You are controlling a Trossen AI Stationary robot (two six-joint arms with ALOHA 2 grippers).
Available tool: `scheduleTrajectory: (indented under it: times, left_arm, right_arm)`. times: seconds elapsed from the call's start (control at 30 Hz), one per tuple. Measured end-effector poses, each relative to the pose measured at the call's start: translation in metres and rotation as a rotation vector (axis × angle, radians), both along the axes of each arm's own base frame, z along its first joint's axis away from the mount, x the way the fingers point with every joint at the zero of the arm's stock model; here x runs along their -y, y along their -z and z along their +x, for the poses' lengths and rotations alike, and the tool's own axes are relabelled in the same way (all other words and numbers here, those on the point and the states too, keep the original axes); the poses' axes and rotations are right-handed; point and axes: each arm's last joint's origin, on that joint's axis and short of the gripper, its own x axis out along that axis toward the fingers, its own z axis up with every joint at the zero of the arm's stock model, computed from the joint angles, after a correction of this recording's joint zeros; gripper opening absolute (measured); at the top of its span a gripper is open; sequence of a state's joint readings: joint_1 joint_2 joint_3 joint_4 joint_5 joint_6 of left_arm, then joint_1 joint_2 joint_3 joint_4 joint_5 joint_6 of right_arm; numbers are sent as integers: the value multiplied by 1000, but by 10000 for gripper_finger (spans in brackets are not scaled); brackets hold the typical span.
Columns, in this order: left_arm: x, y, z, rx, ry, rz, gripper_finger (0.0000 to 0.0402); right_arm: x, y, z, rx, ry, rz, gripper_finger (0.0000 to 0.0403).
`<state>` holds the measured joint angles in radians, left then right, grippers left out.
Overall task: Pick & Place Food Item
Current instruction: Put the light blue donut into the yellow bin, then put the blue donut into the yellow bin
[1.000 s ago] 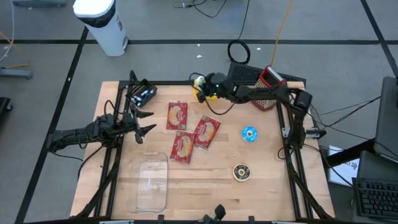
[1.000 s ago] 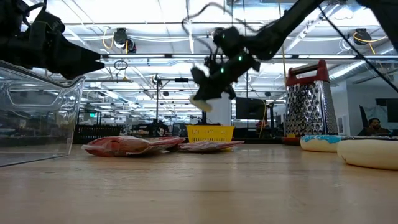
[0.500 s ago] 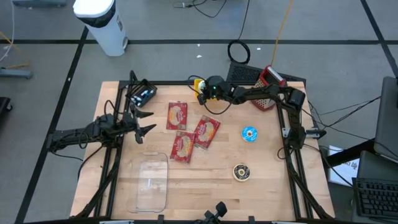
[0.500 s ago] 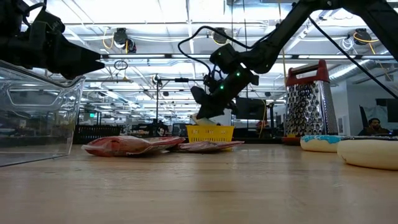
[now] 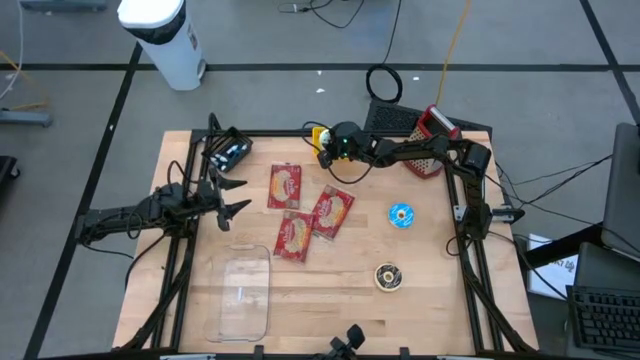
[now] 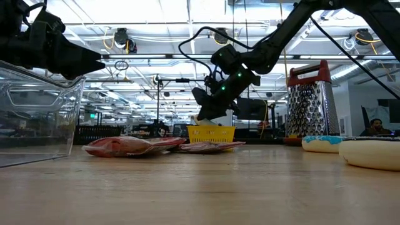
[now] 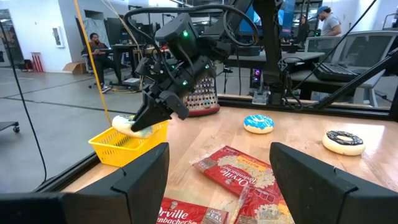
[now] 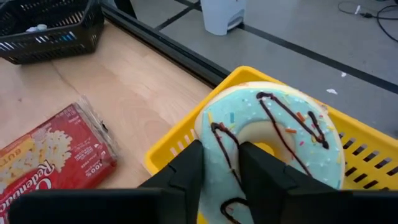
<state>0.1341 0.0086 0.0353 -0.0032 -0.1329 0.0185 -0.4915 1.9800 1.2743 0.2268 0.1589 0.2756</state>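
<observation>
A mint-iced donut with chocolate drizzle sits in the top of a yellow basket at the table's far edge, near the middle. My right gripper reaches over from the right and is opening around the donut's rim; the high view shows it above the basket. The left wrist view shows the donut at the basket's rim under the right gripper. My left gripper waits open over the table's left side, nothing between its fingers. My right gripper has the donut's near rim between its two fingers. The fingers come slanting down from the table's right side. The donut lies tilted, its far part over the inside of the yellow basket.
Three red popcorn packets lie mid-table. A clear container stands near the front left, and a black basket at far left. A blue donut, a chocolate donut and a grater are on the right.
My right gripper has gone down toward the yellow basket with the donut, tipping a little further downward, then kept still. The donut, which hung above the basket, now sits at the basket's rim.
</observation>
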Motion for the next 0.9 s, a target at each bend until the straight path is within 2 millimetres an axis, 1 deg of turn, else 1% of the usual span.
scheduleTrajectory:
  times: [0.13, 0.3, 0.6, 0.77, 0.83, 0.9]
  left_arm:
    - [0, 0, 0, 0, 0, 0, 280]
    - [0, 0, 0, 0, 0, 0, 280]
    - [0, 0, 0, 0, 0, 0, 280]
    - [0, 0, 0, 0, 0, 0, 280]
    - [0, 0, 0, 0, 0, 0, 280]
    - [0, 0, 0, 0, 0, 0, 280]
  right_arm:
    - [0, 0, 0, 0, 0, 0, 124]
    - [0, 0, 0, 0, 0, 0, 151]
    - [0, 0, 0, 16, 12, 19, 184]
    - [0, -1, 0, 16, 5, 4, 192]
    - [-2, -8, -2, 2, -15, -8, 191]
    - [-9, -23, -5, 2, -59, -14, 188]
